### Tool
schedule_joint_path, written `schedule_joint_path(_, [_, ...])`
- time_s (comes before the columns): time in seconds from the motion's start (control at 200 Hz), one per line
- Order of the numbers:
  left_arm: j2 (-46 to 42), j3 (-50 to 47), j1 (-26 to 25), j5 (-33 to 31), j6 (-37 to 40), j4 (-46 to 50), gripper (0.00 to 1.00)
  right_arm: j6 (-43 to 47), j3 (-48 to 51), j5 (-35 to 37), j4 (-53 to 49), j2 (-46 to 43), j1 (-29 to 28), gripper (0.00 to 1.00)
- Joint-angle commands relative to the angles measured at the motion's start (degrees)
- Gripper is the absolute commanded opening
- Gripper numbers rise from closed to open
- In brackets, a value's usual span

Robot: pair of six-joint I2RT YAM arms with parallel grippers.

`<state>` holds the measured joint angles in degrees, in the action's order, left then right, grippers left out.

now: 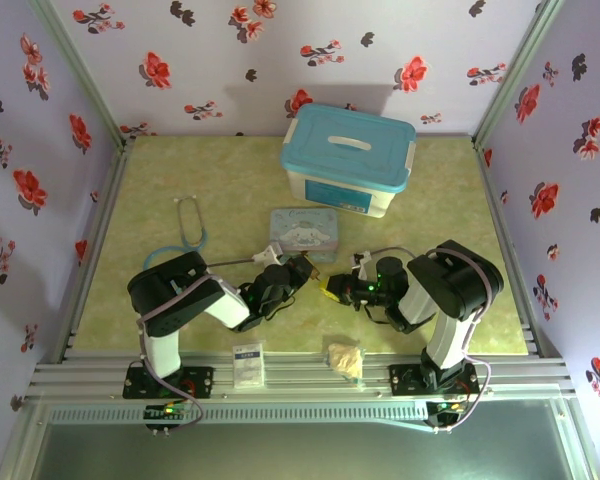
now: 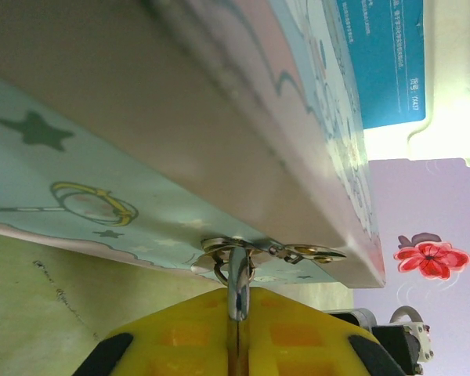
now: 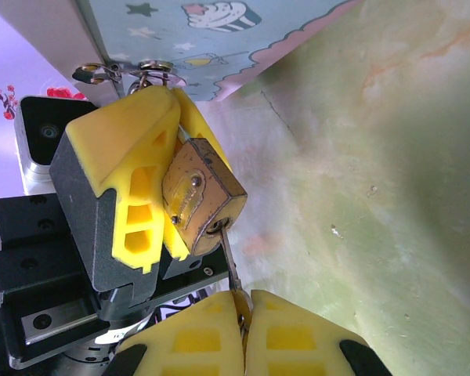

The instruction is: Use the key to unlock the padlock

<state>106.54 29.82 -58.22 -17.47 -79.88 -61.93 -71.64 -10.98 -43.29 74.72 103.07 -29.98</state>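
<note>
Right gripper (image 3: 241,309): pinched shut on the key (image 3: 229,262) — the thin dark blade sits between its yellow pads.
Left gripper (image 2: 236,317): closed on the top of the padlock (image 3: 202,196), whose brass body sticks out past the fingers.
Key: tip in the keyhole at the padlock's free end.
Padlock: held between both grippers over the tabletop (image 1: 160,290), midway between the left and right edges and toward the near edge — just in front of the cartoon tin (image 1: 307,233).
Tin: small metal rings (image 2: 243,249) hang at its near side, just beside the left fingers.
Back edge: blue-lidded box (image 1: 350,160).
</note>
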Motion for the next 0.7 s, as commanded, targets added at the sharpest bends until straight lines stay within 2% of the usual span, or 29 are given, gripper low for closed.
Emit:
schedule_joint_path(0.0, [0.3, -0.7, -0.5, 1.5, 0.0, -1.9, 0.0, 0.5, -0.4, 1.4, 4.6, -1.6, 0.5, 0.0])
schedule_joint_path(0.695, [0.2, 0.4, -0.4, 2.6, -1.1, -2.6, 0.0, 1.2, -0.7, 1.3, 4.6, 0.7, -0.5, 0.0])
